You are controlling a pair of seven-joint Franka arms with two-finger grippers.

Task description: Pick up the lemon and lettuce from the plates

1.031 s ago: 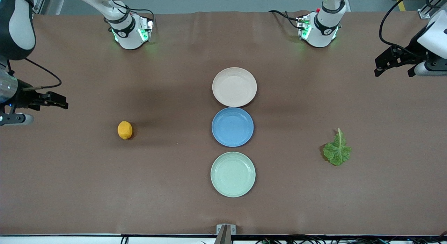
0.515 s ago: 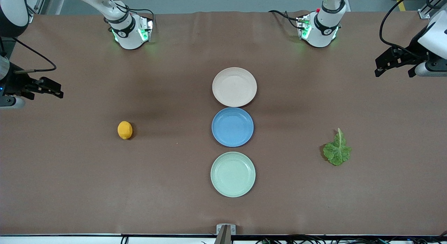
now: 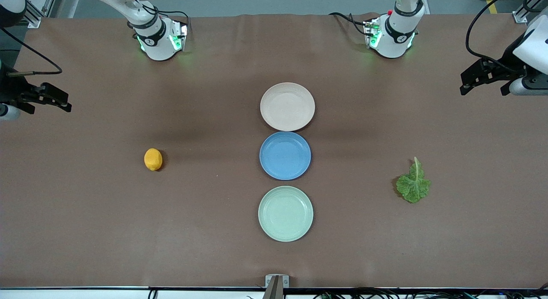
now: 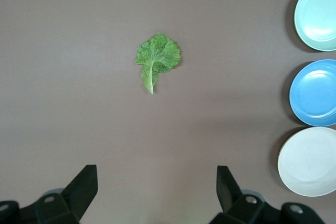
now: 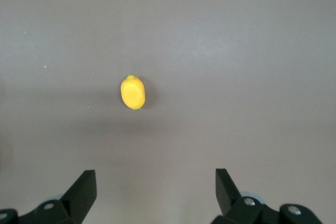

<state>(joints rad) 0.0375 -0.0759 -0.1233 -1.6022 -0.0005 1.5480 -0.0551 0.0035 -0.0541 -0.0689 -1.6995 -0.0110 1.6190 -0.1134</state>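
The lemon (image 3: 153, 159) lies on the bare brown table toward the right arm's end, and it also shows in the right wrist view (image 5: 133, 92). The lettuce (image 3: 413, 183) lies flat on the table toward the left arm's end; the left wrist view shows the same leaf (image 4: 156, 60). Both task plates hold nothing: the beige-pink plate (image 3: 287, 106) and, nearer the camera, the mint green plate (image 3: 285, 213). My right gripper (image 3: 49, 108) hangs open over the table's end. My left gripper (image 3: 483, 91) hangs open over the other end. Nothing is between the fingers (image 4: 84, 182) (image 5: 84, 184).
A blue plate (image 3: 285, 155), also with nothing on it, sits between the two task plates in a row down the table's middle. The arm bases (image 3: 158, 37) (image 3: 391, 35) stand along the edge farthest from the camera.
The right arm has drawn back from the lemon toward its end of the table. The left arm has hardly moved. Lemon, lettuce and plates lie as before.
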